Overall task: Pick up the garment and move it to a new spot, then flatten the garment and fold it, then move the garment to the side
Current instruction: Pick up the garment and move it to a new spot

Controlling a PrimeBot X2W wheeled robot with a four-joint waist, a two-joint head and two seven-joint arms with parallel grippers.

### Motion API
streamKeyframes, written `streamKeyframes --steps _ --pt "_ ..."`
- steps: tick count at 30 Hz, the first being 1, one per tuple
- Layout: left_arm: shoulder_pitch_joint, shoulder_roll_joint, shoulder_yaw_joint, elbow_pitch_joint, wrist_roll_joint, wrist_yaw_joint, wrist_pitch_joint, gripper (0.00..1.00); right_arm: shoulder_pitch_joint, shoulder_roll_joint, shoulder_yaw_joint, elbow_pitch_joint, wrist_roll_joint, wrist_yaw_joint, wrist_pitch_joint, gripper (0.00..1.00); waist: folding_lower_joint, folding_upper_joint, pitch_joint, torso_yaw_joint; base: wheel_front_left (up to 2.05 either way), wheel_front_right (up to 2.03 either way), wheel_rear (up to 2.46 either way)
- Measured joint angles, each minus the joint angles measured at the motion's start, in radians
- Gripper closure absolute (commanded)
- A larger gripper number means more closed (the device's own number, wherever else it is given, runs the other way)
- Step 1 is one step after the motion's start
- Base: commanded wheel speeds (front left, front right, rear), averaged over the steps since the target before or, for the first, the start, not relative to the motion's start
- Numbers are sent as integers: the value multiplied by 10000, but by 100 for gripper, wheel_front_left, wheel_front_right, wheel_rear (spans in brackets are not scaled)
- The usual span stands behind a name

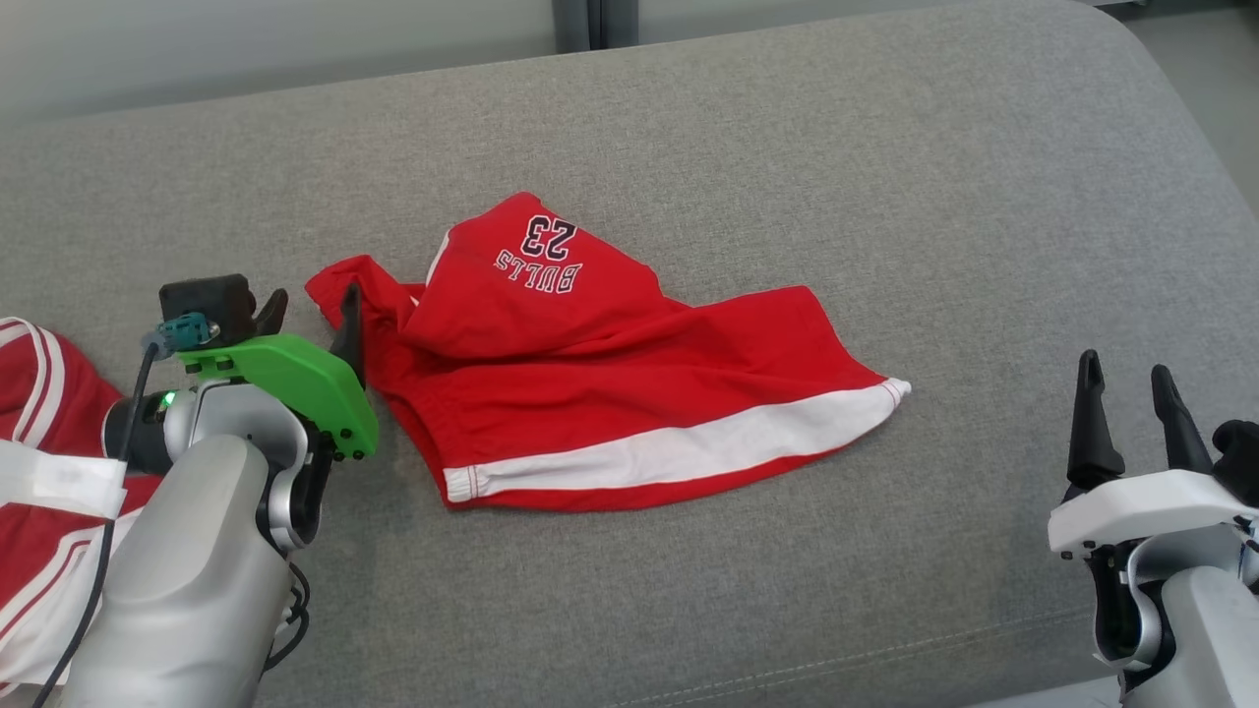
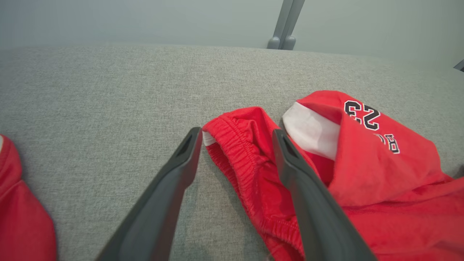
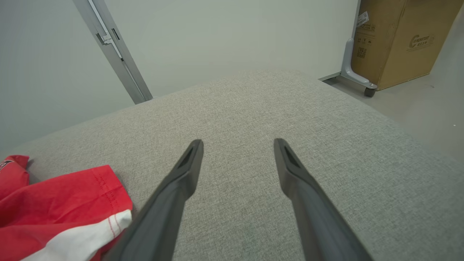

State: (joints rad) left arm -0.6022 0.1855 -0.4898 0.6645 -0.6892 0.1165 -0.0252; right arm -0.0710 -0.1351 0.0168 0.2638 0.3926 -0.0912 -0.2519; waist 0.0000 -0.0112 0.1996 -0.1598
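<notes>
- Your garment [image 1: 610, 374] is a pair of red shorts lying crumpled mid-way across the grey fabric cushion [image 1: 787, 147], not flat
- One fold is flipped over on top, so the "BULLS 23" print [image 1: 536, 251] reads upside down in the head view
- The white stripe [image 1: 679, 447] runs along the near edge, out to the corner on the robot's right
- Your left hand [image 1: 313, 300] sits at the garment's left end with its fingers spread wide
- In the left wrist view the elastic waistband [image 2: 239, 152] lies bunched between the two fingers; the right-side finger [image 2: 301, 181] crosses over red fabric and the other one is over bare cushion
- Nothing is pinched there: the jaws stand apart on either side of the waistband
- Your right hand [image 1: 1124, 366] is low on the right, fingers wide and holding nothing, above bare cushion and well apart from the garment
- The right wrist view catches the garment's striped hem at its lower left
- A second red-and-white garment [image 1: 39, 393] lies at the cushion's left edge, partly under your left arm
- A cardboard box [image 3: 398, 36] stands on the floor beyond the cushion
</notes>
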Motion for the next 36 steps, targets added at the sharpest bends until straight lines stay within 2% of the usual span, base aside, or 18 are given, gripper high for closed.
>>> streamKeyframes --steps 6,13,19,25,32,36 --pt "229 52 328 -470 -27 0 -1034 0 8 -326 -219 -403 -610 -71 0 0 0 0 -280 122 0 0 0" --pt "1624 211 303 -1101 265 0 -2151 0 483 -376 -355 -832 -1143 -77 -2 0 0 0 -731 362 0 0 0" --pt "2981 562 245 -1921 779 27 -2322 0 1106 -360 -380 -1229 -1615 -79 -19 0 0 0 -1024 697 0 0 0" --pt "4002 606 297 -2539 1124 29 -2314 0 1645 -303 -497 -1488 -1781 -90 -27 0 0 0 -1256 1006 0 0 0" --pt "5034 828 1338 -3785 1561 36 -2307 0 2011 -142 -433 -1756 -2015 -88 -27 0 0 0 -1601 1345 0 0 0" --pt "5714 821 1473 -4228 1666 46 -2305 0 2398 -142 -435 -1847 -2092 -73 -27 0 0 0 -1717 1545 0 0 0"
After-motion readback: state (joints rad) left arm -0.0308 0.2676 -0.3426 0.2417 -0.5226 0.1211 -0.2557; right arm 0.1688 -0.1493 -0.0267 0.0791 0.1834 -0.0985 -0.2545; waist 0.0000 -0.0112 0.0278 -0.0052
